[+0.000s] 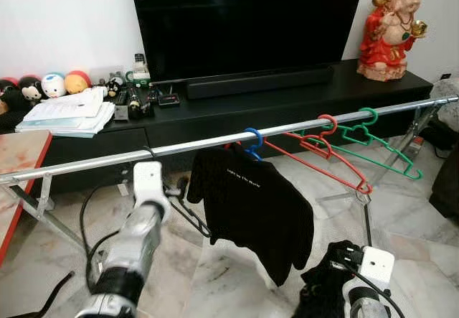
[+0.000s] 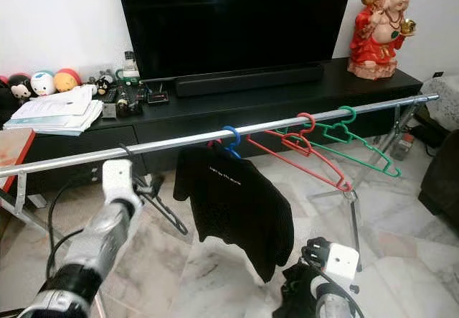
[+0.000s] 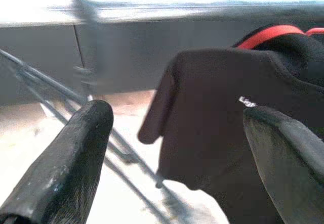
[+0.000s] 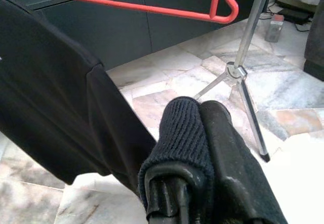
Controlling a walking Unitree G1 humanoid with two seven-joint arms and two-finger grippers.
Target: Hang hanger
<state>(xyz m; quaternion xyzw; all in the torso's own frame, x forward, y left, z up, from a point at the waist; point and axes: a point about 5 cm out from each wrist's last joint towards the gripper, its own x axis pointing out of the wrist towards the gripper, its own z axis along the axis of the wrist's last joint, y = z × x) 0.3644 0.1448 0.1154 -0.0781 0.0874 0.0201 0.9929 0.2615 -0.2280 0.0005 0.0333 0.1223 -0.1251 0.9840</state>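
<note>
- While the left gripper (image 3: 177, 148) stands with jaws wide and empty, its two fingers (image 3: 66, 158) frame the black shirt (image 1: 251, 203) from just beside it, left of centre in the head views.
- The right gripper (image 4: 202, 173) has jaws pressed together on a fold of dark ribbed cloth (image 4: 182, 133); it sits low at the bottom right of the left eye view, under the shirt's hem.
- The shirt hangs on a blue hanger (image 1: 252, 140) whose hook is over the rail (image 1: 179, 148), mid-frame.
- A red hanger (image 1: 323, 149) and a green hanger (image 1: 376, 142) hang bare on the same rail, right of centre.
- Judgement: the shirt's hanger appears hung already, so that step looks done. What the cloth in the right gripper is cannot be told, nor whether it is still to be hung.
- Behind stand a TV cabinet (image 1: 287, 106), papers (image 1: 68, 113) at the left and a red figurine (image 1: 391, 31) at the upper right.
</note>
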